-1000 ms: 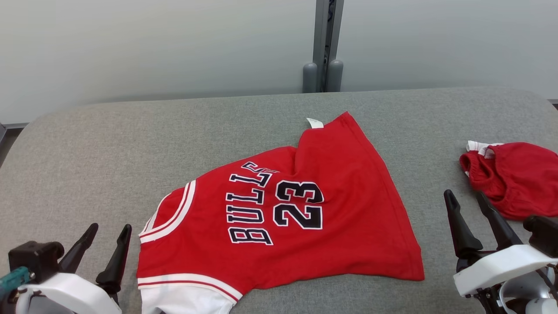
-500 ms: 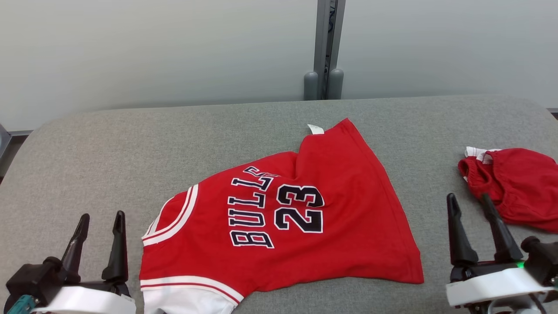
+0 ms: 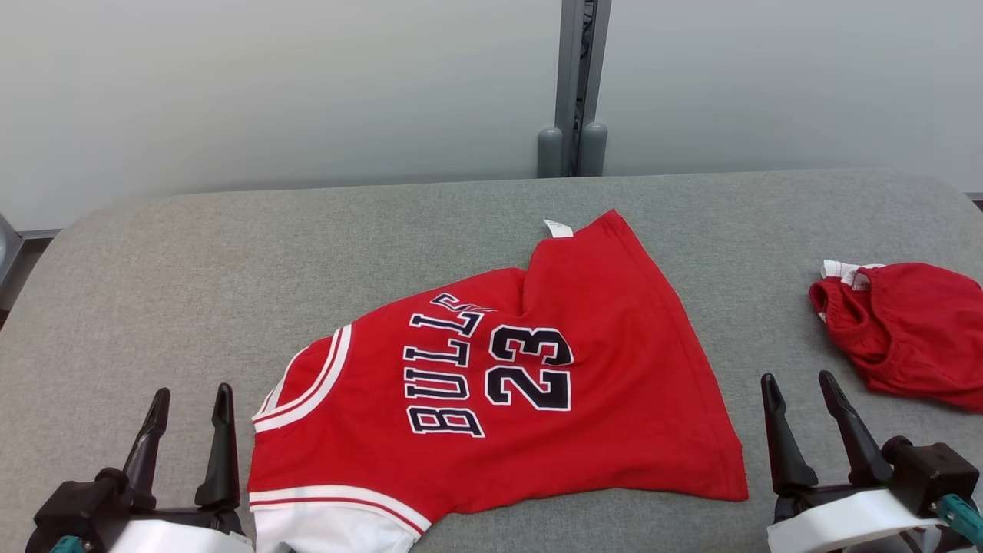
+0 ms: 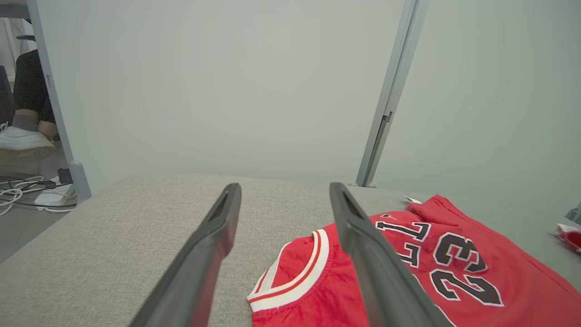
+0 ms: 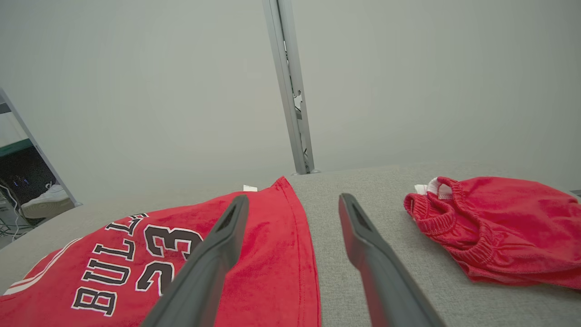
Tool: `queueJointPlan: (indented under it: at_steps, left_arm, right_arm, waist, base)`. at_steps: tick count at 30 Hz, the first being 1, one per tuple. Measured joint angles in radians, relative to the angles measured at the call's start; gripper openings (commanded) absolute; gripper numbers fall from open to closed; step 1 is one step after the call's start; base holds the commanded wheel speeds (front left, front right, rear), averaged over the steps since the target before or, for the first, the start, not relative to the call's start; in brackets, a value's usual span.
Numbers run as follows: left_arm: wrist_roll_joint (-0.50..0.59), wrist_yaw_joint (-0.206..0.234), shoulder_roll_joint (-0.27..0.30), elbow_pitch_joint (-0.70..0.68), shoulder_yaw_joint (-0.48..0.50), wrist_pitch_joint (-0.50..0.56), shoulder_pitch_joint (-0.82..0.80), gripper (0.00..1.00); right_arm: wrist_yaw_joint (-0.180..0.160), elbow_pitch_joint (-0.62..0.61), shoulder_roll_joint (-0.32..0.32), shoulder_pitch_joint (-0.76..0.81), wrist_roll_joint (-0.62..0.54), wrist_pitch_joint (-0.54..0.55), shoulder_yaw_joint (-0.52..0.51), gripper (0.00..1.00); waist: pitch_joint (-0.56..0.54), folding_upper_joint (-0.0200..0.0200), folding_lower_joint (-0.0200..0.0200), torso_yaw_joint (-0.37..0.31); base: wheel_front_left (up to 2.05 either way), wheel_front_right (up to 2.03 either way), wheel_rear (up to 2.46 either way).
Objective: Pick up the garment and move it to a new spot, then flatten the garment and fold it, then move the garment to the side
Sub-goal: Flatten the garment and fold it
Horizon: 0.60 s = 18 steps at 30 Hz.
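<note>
**Status: Both Grippers Parted, Jersey Lying on the Table**

The left gripper (image 3: 192, 394) is seen at 7 o'clock in the head view. Its two dark fingers are held apart and point toward 12 o'clock. Grey cloth is visible between them in the left wrist view. The right gripper (image 3: 797, 379) is seen at 5 o'clock. Its fingers are likewise spread, and bare surface shows in the gap. Neither gripper is closed on anything.

The jersey (image 3: 614, 384) is located between the two grippers, at the centre of the table (image 3: 192, 261), which is padded and covered in grey fabric. The jersey is red, and "BULLS" and "23" are printed on it in black with white outlines. The white-trimmed neckline (image 3: 303, 388) is turned toward 8 o'clock, just beside the left gripper and apart from it. The hem is turned toward 3 o'clock, near the right gripper. The far part of the cloth is creased and partly folded over. A small white label (image 3: 557, 228) projects at 12 o'clock of the garment.

A pair of red shorts (image 3: 914, 330) lies bunched at 3 o'clock of the head view, well apart from the jersey. A grey metal post (image 3: 574, 77) stands against the pale wall (image 3: 269, 84) at 12 o'clock. A white shoe (image 4: 22, 141) is seen at 9 o'clock of the left wrist view.
</note>
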Motion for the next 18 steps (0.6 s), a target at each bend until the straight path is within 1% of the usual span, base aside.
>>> queueJointPlan:
  at_steps: [5,9,18]
  left_arm:
    - [0.038,-0.031,-0.035,0.012,0.034,0.000,0.000,1.00]
    - [0.059,-0.049,-0.051,0.021,0.058,0.000,0.000,1.00]
    - [0.087,-0.068,-0.074,0.030,0.083,0.000,-0.005,1.00]
  right_arm:
    - [0.000,0.008,-0.004,-0.005,-0.003,0.000,-0.011,1.00]
    - [0.000,-0.004,-0.004,-0.014,-0.011,0.000,-0.024,1.00]
    - [0.000,-0.026,-0.003,-0.019,-0.018,-0.001,-0.031,1.00]
  waist:
    - [0.003,0.0000,0.0000,0.000]
    - [0.008,0.0000,0.0000,-0.003]
    - [0.006,0.0000,0.0000,-0.006]
  base:
    - [0.00,0.00,0.00]
    - [0.00,0.00,0.00]
    - [0.00,0.00,0.00]
